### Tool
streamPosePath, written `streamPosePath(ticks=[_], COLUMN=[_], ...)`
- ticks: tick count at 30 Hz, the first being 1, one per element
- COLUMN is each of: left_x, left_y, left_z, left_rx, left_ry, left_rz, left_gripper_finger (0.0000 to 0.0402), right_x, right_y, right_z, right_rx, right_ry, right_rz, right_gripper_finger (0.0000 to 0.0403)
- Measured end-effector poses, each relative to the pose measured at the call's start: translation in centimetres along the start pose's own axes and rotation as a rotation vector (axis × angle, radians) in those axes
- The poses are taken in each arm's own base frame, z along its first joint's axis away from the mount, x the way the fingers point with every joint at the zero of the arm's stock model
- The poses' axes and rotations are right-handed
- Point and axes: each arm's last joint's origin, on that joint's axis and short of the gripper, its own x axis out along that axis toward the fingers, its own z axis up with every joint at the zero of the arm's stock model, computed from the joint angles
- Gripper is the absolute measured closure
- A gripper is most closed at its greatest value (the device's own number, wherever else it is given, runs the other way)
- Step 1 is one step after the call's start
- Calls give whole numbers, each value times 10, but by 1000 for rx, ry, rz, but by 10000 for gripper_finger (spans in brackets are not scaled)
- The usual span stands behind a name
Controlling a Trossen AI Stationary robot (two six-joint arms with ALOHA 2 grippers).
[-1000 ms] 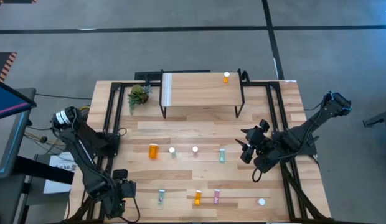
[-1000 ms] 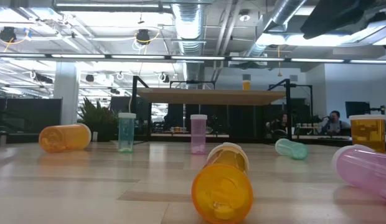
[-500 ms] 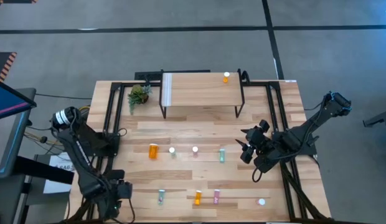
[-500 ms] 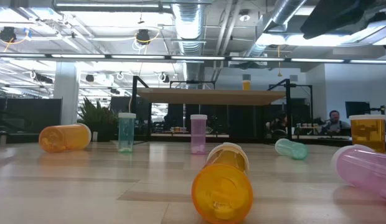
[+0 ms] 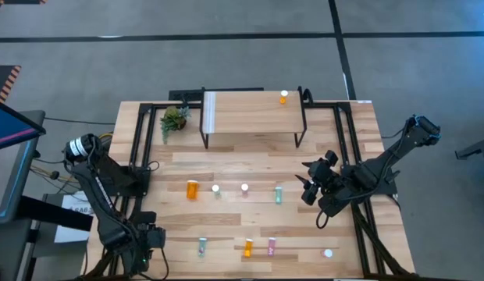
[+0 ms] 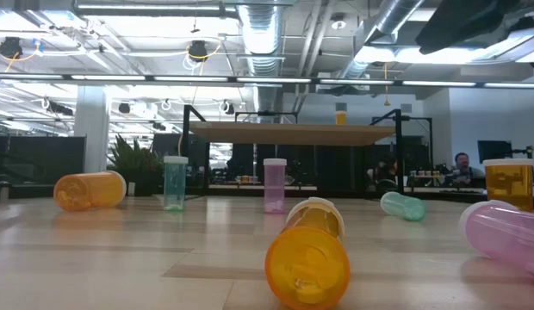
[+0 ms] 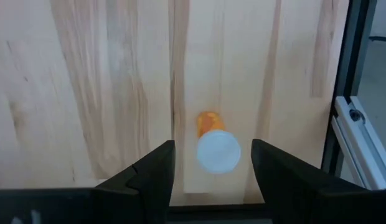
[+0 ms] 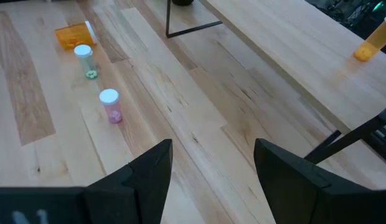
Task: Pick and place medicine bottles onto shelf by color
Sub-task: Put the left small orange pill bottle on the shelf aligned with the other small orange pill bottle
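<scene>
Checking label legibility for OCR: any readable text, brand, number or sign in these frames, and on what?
Nothing can be read.
White sheet on the floor beside the left arm: dark print, too small to read.
Medicine bottles: no labels visible.
Shelf: no markings.
Orange-black striped patch at the high view's left edge: no words.
</scene>
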Motion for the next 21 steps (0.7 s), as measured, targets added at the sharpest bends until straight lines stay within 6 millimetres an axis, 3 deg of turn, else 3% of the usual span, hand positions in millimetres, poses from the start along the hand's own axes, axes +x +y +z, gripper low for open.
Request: streamPosePath(ticks=[12, 14, 21], left_x=[-58, -55, -12], left_y=[29, 30, 35], left_z=[-11, -11, -20], left_rx=[-59, -75, -104], left_ry=[-299, -319, -220], left_rz=[-84, -107, -161], left_gripper_finger=[224, 225, 225], right_x=[0, 0, 0], right_y=[0, 0, 0], right_z=[0, 0, 0], right_rx=[0, 1, 1], right_ry=[-2, -2, -2], right_rz=[-1, -1, -1], right_gripper_finger=[155, 155, 155])
